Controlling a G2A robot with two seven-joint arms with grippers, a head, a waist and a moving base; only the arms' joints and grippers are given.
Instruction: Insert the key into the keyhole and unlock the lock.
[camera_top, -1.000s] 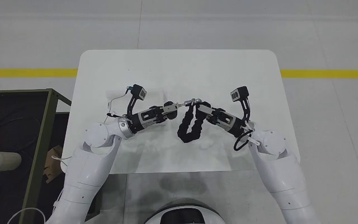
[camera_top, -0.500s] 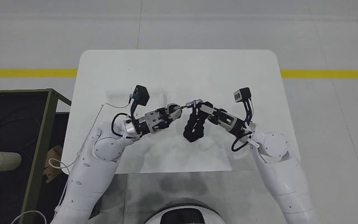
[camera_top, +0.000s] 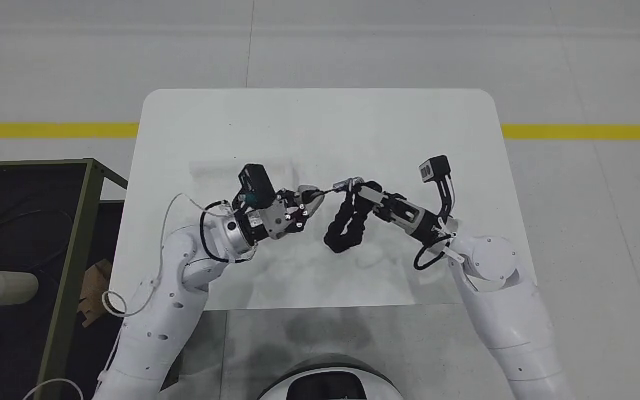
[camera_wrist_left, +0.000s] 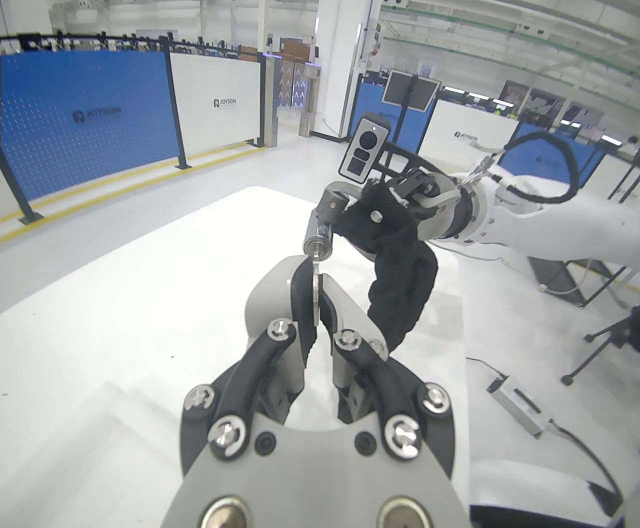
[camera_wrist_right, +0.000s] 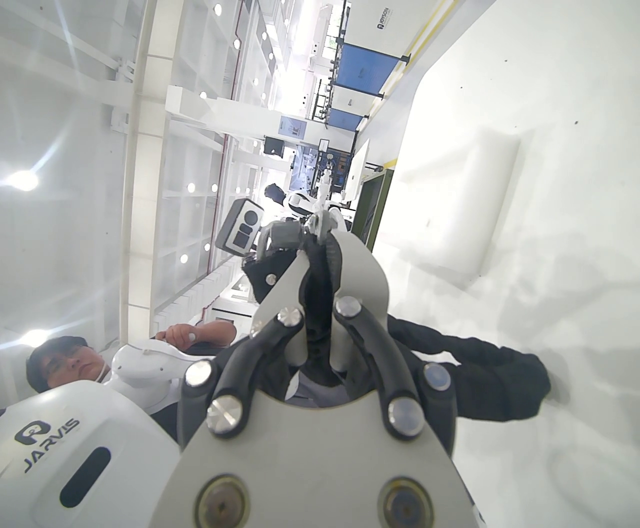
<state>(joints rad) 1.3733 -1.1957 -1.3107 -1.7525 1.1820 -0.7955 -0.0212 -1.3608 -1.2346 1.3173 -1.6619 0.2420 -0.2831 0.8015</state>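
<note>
The lock is a black fabric-sleeved loop (camera_top: 344, 226) with a silver cylinder (camera_top: 347, 184) at its end, held above the white table (camera_top: 440, 120). My right gripper (camera_top: 366, 193) is shut on the sleeve just behind the cylinder, its fingers (camera_wrist_right: 350, 260) pinching the black fabric (camera_wrist_right: 475, 380). My left gripper (camera_wrist_left: 316, 267) is shut on a flat silver key (camera_wrist_left: 316, 295), edge-on between the pads. The key's tip meets the end face of the cylinder (camera_wrist_left: 320, 235) and looks to be in the keyhole. From above, the left gripper (camera_top: 308, 197) faces the right one across the cylinder.
A low white slab (camera_wrist_right: 480, 200) lies on the table under the arms. A dark green-framed cart (camera_top: 50, 250) stands off the table's left side. Open table surface lies toward the far edge (camera_top: 320, 95).
The left wrist has rolled, swinging its camera from the far side to over the gripper, with the key still at the cylinder. The lock's loop drew in and shifted slightly right.
</note>
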